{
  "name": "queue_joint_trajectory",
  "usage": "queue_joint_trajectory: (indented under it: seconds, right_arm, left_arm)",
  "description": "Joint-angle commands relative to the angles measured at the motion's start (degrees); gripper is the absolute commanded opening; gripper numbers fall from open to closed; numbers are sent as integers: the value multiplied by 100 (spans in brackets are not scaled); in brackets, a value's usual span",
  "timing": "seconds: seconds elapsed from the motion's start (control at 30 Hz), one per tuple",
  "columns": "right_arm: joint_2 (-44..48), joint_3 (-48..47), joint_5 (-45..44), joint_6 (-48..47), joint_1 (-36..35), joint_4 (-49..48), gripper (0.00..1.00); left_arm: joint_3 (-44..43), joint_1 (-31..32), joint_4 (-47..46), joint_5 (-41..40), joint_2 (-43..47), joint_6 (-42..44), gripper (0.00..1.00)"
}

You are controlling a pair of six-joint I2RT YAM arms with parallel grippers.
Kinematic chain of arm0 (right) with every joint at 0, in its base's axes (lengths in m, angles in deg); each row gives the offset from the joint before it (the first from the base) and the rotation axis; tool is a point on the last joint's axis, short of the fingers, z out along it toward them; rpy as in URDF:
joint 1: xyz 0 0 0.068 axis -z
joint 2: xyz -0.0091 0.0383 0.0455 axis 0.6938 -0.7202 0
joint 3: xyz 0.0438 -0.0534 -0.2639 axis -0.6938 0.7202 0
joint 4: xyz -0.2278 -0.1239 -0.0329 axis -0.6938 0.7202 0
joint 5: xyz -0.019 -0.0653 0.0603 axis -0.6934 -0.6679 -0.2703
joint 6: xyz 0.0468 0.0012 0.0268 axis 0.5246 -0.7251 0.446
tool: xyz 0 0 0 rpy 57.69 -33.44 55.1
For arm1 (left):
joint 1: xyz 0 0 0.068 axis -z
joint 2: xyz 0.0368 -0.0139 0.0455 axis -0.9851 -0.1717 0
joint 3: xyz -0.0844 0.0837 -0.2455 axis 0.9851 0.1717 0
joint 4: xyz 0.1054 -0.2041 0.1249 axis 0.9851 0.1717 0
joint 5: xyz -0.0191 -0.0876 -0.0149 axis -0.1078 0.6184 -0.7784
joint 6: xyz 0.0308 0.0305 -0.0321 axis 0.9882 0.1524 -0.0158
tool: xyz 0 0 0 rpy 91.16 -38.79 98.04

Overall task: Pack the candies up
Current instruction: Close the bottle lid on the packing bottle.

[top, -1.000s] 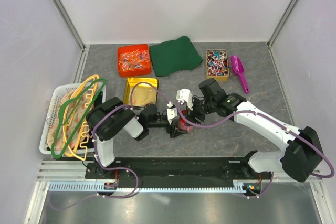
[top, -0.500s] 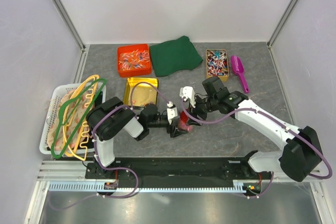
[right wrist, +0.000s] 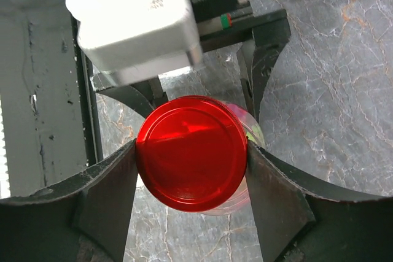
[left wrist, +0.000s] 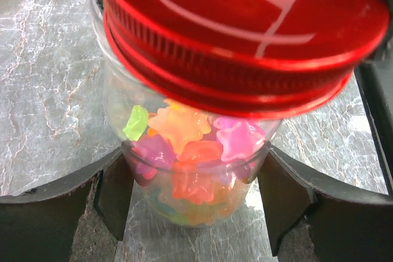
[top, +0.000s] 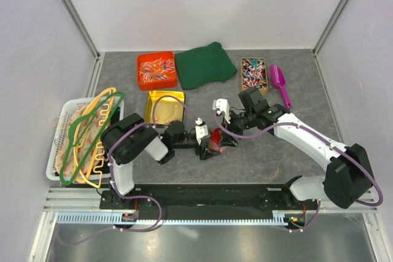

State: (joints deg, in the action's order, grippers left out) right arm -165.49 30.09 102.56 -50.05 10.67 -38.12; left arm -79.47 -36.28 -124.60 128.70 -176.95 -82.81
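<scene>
The grey marbled bench (top: 295,84) carried the work in its near middle, just to the right of the open gold tin (top: 164,106). There a clear glass jar (left wrist: 196,207) stood between the two arms. The left end effector (left wrist: 198,196) was spread wide and held it, with dark fingers (left wrist: 116,197) against the glass on both sides. A glossy red metal lid (left wrist: 245,23) with a ribbed rim sat on top of the jar. Seen from the right wrist, the lid was a full round disc.

The right end effector (right wrist: 191,151) reached down over the lid, one finger at each edge of the rim. Whether it was pressing or only flanking the lid could not be told.

The candies (left wrist: 184,130) lay inside the jar. They were small, translucent, star-like gummy pieces in orange, pink, yellow and green, heaped in the lower part of the jar.

Against the view from a second before, the right arm had drawn its wrist and white camera block a little up and to the right. The right end effector sat slightly farther from the left arm. The left arm, the jar and everything else on the bench were where they had been.
</scene>
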Motion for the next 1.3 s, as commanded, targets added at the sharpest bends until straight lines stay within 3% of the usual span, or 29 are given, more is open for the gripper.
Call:
queue_joint_trajectory:
  seconds: [0.0, 0.3, 1.27]
  right_arm:
    - [-48, -195, 35, -140, 249, 100, 73]
    - [259, -546, 370, -324, 249, 619, 71]
    - [-145, -494, 422, -140, 232, 408, 72]
  left_arm:
    - [-22, 29, -236, 178, -30, 159, 76]
    - [-31, 29, -236, 222, -39, 150, 76]
    - [4, 29, -807, 468, -513, 343, 82]
